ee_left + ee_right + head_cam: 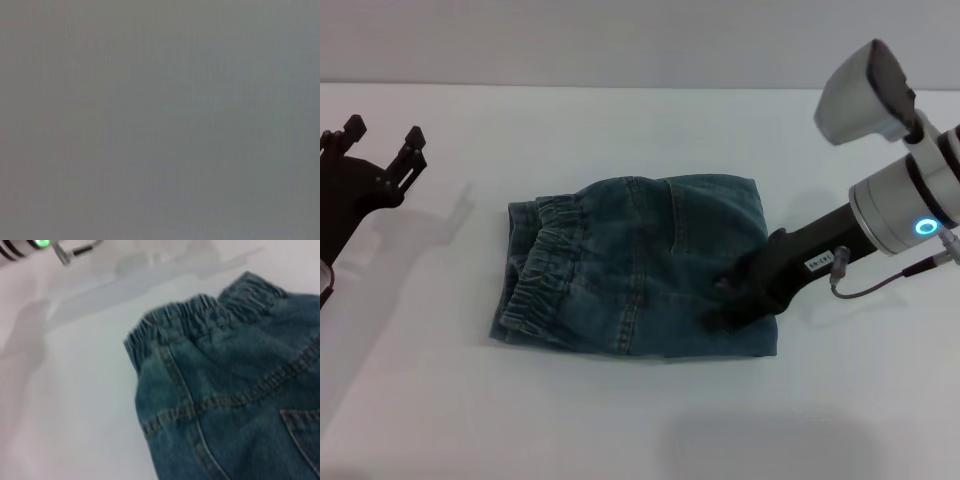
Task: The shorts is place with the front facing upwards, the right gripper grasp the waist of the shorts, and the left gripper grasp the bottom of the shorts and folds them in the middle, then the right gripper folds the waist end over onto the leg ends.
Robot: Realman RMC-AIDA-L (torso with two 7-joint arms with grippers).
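Head view: right gripper (725, 303) jaws rest on the folded shorts (630, 265), state unclear; left gripper (382, 152) jaws apart

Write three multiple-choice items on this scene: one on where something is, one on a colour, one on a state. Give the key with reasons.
1. Where is the right gripper?
A. On the denim shorts, at their right end
B. Off the cloth, at the table's left edge
C. Raised above the elastic waistband

2. What colour is the ring light on the right gripper's wrist?
A. Red
B. Blue
C. Yellow

3. How do the shorts lie?
A. Spread out flat in a single layer
B. Hanging in the air
C. Folded, with the elastic waistband at the left end

Key: 1 A, its black fingers rest on the denim; 2 B, the ring glows blue; 3 C, layered waistband edges show at the left.

The left gripper is off the cloth at the left.
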